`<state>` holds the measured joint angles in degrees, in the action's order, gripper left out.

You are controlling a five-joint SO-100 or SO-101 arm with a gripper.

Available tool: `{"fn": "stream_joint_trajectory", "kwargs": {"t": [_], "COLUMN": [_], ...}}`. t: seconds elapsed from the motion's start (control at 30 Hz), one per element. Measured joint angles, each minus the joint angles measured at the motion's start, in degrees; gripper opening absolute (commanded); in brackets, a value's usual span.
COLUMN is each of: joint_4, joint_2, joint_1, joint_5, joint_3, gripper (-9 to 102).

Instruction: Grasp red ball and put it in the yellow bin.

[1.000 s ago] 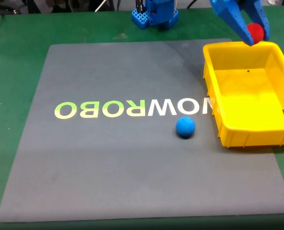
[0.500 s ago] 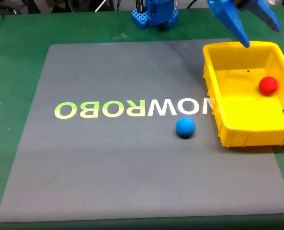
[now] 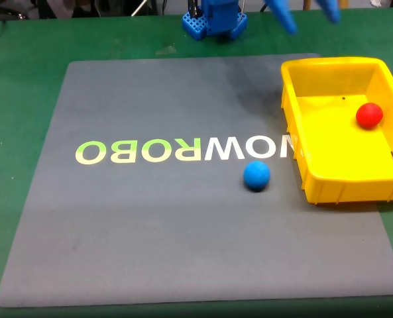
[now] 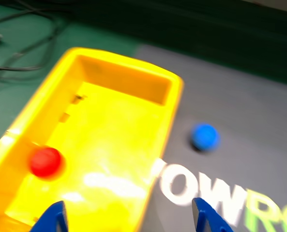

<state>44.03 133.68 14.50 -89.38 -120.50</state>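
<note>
yellow plastic made up the bin (image 3: 345, 189), which sat on the right edge of the grey mat (image 3: 150, 225) in the fixed view; the red ball (image 3: 369, 114) lay inside it on the floor, close to the bin's right wall and nearer its far wall than its near one; nothing else was in the bin; the blue ball (image 3: 256, 175) rested on the mat just outside the bin's left wall, near the bin's front corner and apart from it, below the pale lettering (image 3: 183, 151) printed across the mat; the gripper (image 3: 305, 13) hung above and beyond the bin's far wall at the top of the picture, its two blue fingers spread wide with nothing between them, well clear of the red ball; the arm's blue base (image 3: 215, 20) stood on the green table (image 3: 24, 99) beyond the mat, to the left of the bin's far corner.

the wrist view was blurred and looked down the bin (image 4: 167, 121) lengthwise; it showed the red ball (image 4: 45, 161) against the bin's left wall in that picture, the blue ball (image 4: 204, 137) on the mat to the right of the bin, and the two blue fingertips (image 4: 53, 218) at the bottom edge, far apart and empty; it also showed dark cables (image 4: 22, 53) on the table beyond the bin.
</note>
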Motion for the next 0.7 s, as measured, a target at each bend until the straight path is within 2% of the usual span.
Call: {"fn": "stream_joint_trajectory", "kwargs": {"t": [0.2,0.4,0.7], "joint_4": [2.0,6.9,13.4], "joint_2": [19.8,33.8,42.8], "joint_1": [-11.2,-19.2,-21.2], "joint_5": [-6.1,-8.6,-6.9], "joint_3": [-19.2,-35.3,-46.1], "gripper": [0,0,0]}}
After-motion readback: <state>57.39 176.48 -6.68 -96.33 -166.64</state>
